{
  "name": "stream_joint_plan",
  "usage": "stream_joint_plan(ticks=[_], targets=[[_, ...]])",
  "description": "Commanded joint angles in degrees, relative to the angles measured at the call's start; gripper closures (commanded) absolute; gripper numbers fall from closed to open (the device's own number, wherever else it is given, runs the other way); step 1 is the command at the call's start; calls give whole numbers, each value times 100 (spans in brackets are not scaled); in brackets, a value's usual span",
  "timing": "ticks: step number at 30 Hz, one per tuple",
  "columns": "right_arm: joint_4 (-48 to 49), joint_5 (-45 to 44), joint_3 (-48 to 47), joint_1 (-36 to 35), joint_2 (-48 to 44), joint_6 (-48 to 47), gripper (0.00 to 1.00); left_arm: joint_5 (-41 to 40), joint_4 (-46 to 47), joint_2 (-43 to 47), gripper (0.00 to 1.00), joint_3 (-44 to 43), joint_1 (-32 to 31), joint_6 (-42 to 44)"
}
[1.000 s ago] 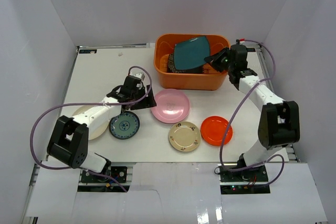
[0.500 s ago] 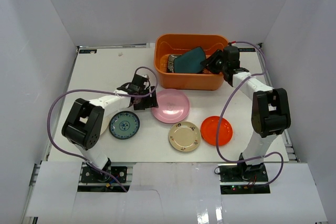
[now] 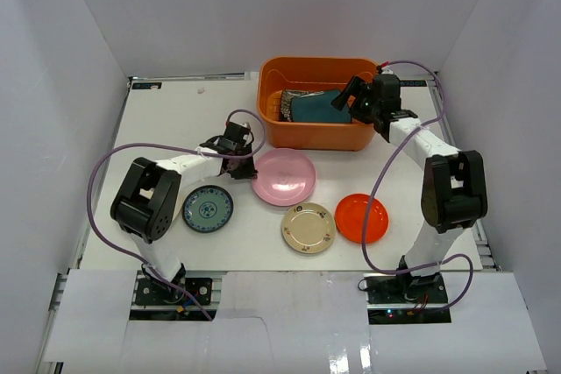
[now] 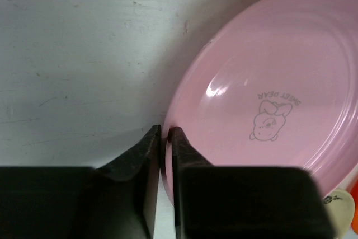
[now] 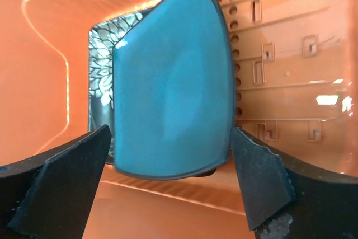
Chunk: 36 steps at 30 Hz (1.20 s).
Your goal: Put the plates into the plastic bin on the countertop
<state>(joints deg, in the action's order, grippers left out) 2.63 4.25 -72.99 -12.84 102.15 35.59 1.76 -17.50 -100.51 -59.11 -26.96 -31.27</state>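
Note:
The round pink plate (image 3: 285,177) (image 4: 263,82) lies on the white countertop (image 4: 84,54). My left gripper (image 3: 248,164) (image 4: 166,132) is shut on its left rim, which sits pinched between the two black fingers. The orange plastic bin (image 3: 307,136) (image 5: 285,54) stands at the back. Inside it the square teal plate (image 3: 314,106) (image 5: 173,93) rests tilted over the black-floral plate (image 5: 103,60). My right gripper (image 3: 349,102) (image 5: 170,132) hovers open just above the teal plate, its fingers either side and apart from it.
Three round plates lie near the front: blue-patterned (image 3: 208,208), cream-gold (image 3: 308,227) and orange-red (image 3: 361,217). White walls close in the left, back and right sides. Purple cables loop off both arms.
My left gripper reached the pink plate's edge and closed on its rim. My right gripper opened and let go of the teal plate, which settled lower into the bin.

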Motion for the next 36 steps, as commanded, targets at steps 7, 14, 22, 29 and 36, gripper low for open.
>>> stream_joint_plan(ticks=[7,14,22,29,36], targets=[[-114,-118,-75,-61,-1152,-1045,10,-694,-69,329,100,-30,-11,76],[53,497,680,-61,-2163,-1160,6,-765,-438,1524,100,154,-11,165],[413,761,2885,-87,-4263,-748,92,412,-992,3300,100,269,-28,-28],[115,909,4072,-78,-5521,-677,92,466,-1115,3057,100,-1123,-72,-240],[-104,1201,4811,-175,-6267,-632,92,132,-1317,456,100,-4075,-134,-38]])
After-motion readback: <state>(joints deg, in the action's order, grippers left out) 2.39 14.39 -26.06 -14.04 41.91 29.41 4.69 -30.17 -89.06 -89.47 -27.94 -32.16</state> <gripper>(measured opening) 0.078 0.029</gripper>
